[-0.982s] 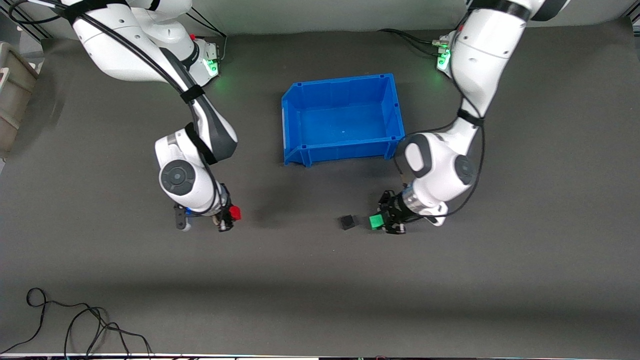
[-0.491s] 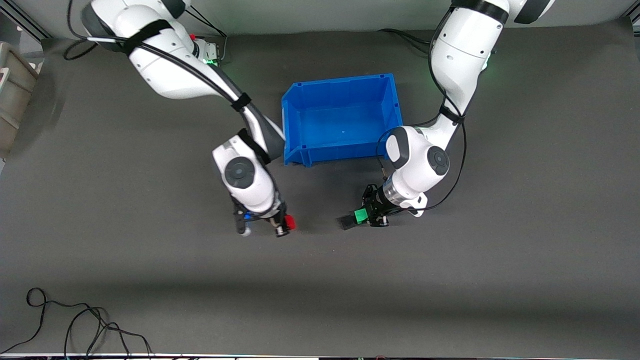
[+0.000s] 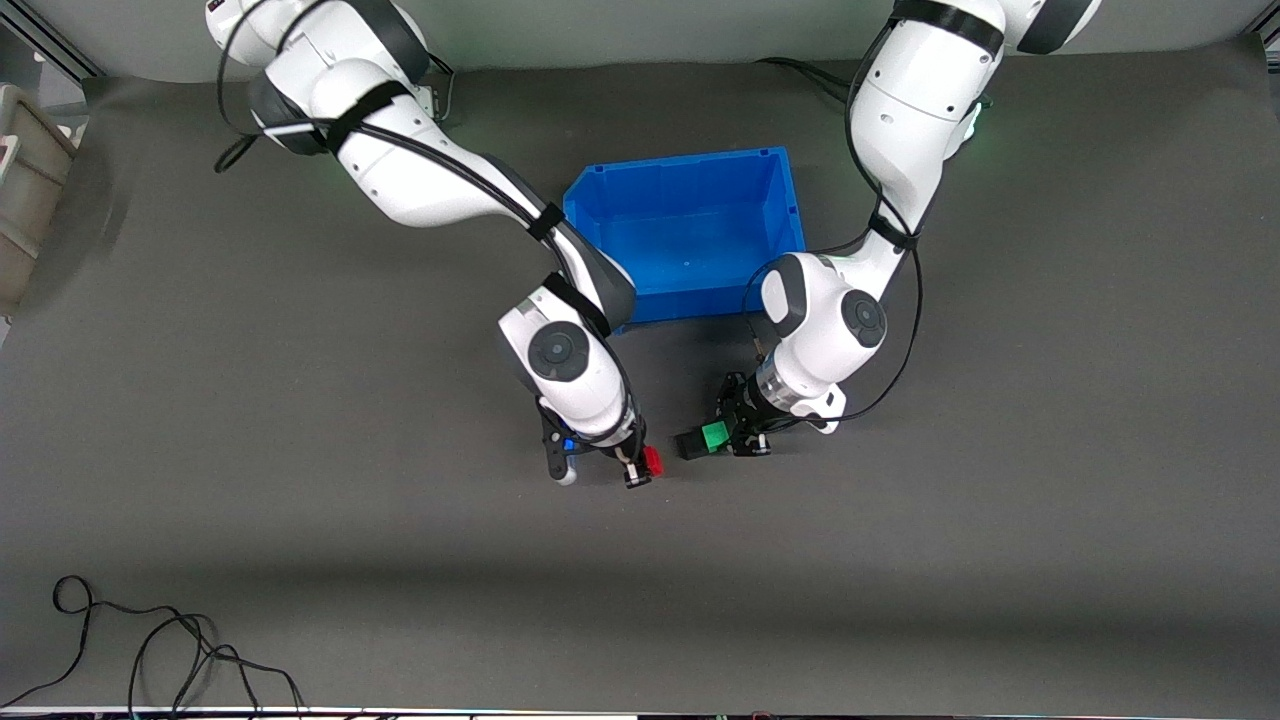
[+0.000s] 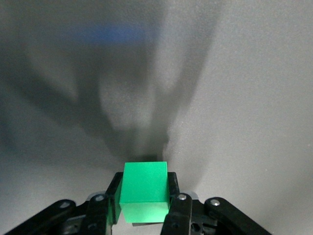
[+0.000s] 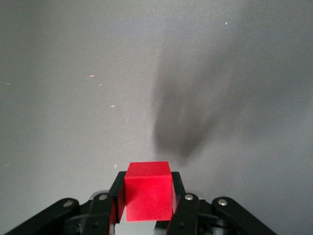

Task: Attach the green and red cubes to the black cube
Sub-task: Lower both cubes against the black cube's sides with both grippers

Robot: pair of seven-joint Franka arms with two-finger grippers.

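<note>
Your left gripper (image 3: 722, 438) has its jaws clamped on the green cube (image 3: 714, 436), held low over the surface (image 3: 1000, 500) just on the camera side of the blue bin (image 3: 690, 235). The green cube sits right against the black cube (image 3: 689, 445), which lies on the surface on the side toward the right arm's end; can't tell if they actually touch. In the left wrist view the green cube (image 4: 144, 190) is square between the fingers (image 4: 177, 208), and only a dark sliver of the black cube is visible there. Your right gripper (image 3: 640, 468) has its jaws closed on the red cube (image 3: 652, 461), low over the surface, near the black cube but with a clear gap. The right wrist view shows the red cube (image 5: 148, 191) gripped on two opposite faces.
</note>
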